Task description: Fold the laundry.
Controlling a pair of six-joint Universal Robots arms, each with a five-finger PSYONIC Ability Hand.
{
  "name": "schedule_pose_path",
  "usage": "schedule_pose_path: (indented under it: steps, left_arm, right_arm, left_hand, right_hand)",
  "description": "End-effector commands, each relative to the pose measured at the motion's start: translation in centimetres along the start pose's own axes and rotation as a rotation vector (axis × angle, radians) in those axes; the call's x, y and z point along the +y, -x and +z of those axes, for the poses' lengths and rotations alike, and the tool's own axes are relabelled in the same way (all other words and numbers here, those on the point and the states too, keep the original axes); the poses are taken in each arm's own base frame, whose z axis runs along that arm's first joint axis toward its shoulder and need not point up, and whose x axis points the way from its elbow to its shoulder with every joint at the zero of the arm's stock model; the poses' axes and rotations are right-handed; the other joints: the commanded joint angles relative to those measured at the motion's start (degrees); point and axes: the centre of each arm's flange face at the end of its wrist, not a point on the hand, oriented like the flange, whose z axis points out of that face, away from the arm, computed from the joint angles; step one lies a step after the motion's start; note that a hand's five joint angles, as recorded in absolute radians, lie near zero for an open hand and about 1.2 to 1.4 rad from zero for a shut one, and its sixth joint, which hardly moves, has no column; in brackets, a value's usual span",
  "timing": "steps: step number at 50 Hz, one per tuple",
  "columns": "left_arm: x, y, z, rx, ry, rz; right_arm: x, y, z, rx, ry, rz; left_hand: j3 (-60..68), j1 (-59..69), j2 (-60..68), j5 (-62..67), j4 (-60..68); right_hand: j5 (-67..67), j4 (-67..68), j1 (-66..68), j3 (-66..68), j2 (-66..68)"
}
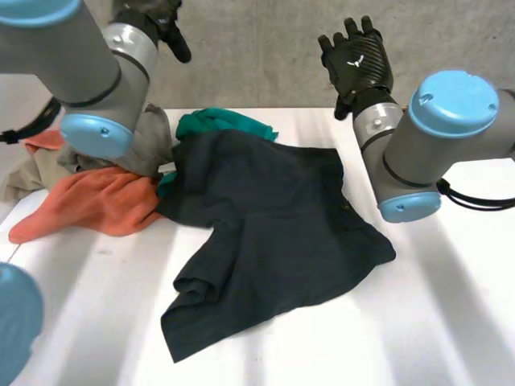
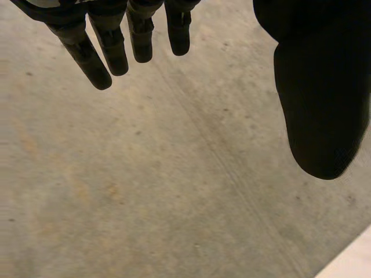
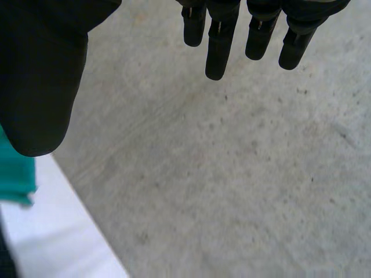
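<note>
1. The orange cloth (image 1: 88, 205) lies crumpled at the far left of the table (image 1: 451, 322). It looks soft and thick, like fleece, with a limp tongue trailing toward the edge. A beige-grey cloth (image 1: 157, 141) is bunched behind it under my left arm.
2. My left hand (image 1: 153, 20) hangs high over the table's back edge, with straight fingers (image 2: 110, 46) spread well off the thumb and nothing in them.
3. A green cloth (image 1: 221, 122), smooth and knotted up, sits at the back and touches the shirt.
4. The dark navy shirt (image 1: 273, 233), the piece I judge is to be folded first, is spread across the middle. It is thin and matte, rumpled, and its near corner is curled over itself.
5. My right hand (image 1: 358, 64) is raised beyond the shirt's far right corner, wide open and empty.
6. The shirt's left edge overlaps the orange and green pieces, so a grab there could drag them along.
7. Folding before flattening that curled corner would likely trap creases, and lowering my left arm could snag the pile.
</note>
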Motion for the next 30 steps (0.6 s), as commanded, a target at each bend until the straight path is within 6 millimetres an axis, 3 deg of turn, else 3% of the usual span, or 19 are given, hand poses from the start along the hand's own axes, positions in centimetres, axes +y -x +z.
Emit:
schedule_pose_path:
  steps: [1, 5, 6, 9, 13, 17, 22, 27, 30]
  left_arm:
    - [-2.9, -0.1, -4.7, 0.034, 0.080, 0.040]
    - [-2.4, -1.7, -9.1, 0.114, 0.187, 0.080]
    - [-2.1, -2.3, -11.1, 0.150, 0.229, 0.094]
    - [-1.6, -3.3, -14.2, 0.208, 0.291, 0.109]
    - [-0.2, -4.9, -19.9, 0.320, 0.417, 0.118]
    - [0.8, -5.8, -24.3, 0.406, 0.533, 0.115]
    - [2.1, -6.6, -27.7, 0.469, 0.646, 0.089]
    - [3.6, -7.0, -28.3, 0.469, 0.719, 0.042]
    - [5.5, -6.9, -27.9, 0.452, 0.781, 0.032]
  right_arm:
    - [-0.2, -2.8, -4.7, -0.114, 0.237, 0.070]
    - [0.3, -3.4, -8.2, -0.241, 0.387, 0.103]
    - [0.6, -3.7, -9.6, -0.292, 0.448, 0.115]
    - [1.1, -4.1, -11.5, -0.370, 0.517, 0.130]
    - [2.4, -4.2, -14.6, -0.538, 0.597, 0.155]
    - [3.3, -3.4, -16.9, -0.678, 0.603, 0.166]
    - [4.5, -2.0, -18.6, -0.803, 0.540, 0.138]
    - [5.7, -0.6, -19.2, -0.873, 0.459, 0.094]
    - [7.1, -0.1, -18.8, -0.854, 0.428, 0.070]
  left_hand:
    - [-1.8, -1.0, -1.6, -2.8, -1.5]
    - [-1.8, -1.0, -1.6, -2.8, -1.5]
    - [-1.1, -0.4, -0.9, -2.1, -0.8]
    - [8.3, 9.1, 8.5, 7.3, 8.6]
    - [21.3, 22.0, 21.5, 20.3, 21.6]
    - [27.5, 28.3, 27.7, 26.5, 27.8]
    - [26.4, 27.1, 26.6, 25.4, 26.6]
    - [18.6, 19.4, 18.8, 17.6, 18.9]
    - [16.3, 17.0, 16.5, 15.3, 16.5]
  right_hand:
    - [-2.7, -1.8, -2.4, -1.6, -13.2]
    - [-0.7, 0.2, -0.4, 0.4, -11.2]
    - [4.4, 5.2, 4.6, 5.4, -6.2]
    - [12.8, 13.7, 13.1, 13.8, 2.3]
    - [27.6, 28.4, 27.9, 28.6, 17.0]
    - [30.5, 31.3, 30.8, 31.5, 19.9]
    - [30.1, 31.0, 30.4, 31.2, 19.6]
    - [28.6, 29.5, 28.9, 29.7, 18.1]
    - [15.6, 16.4, 15.8, 16.6, 5.0]
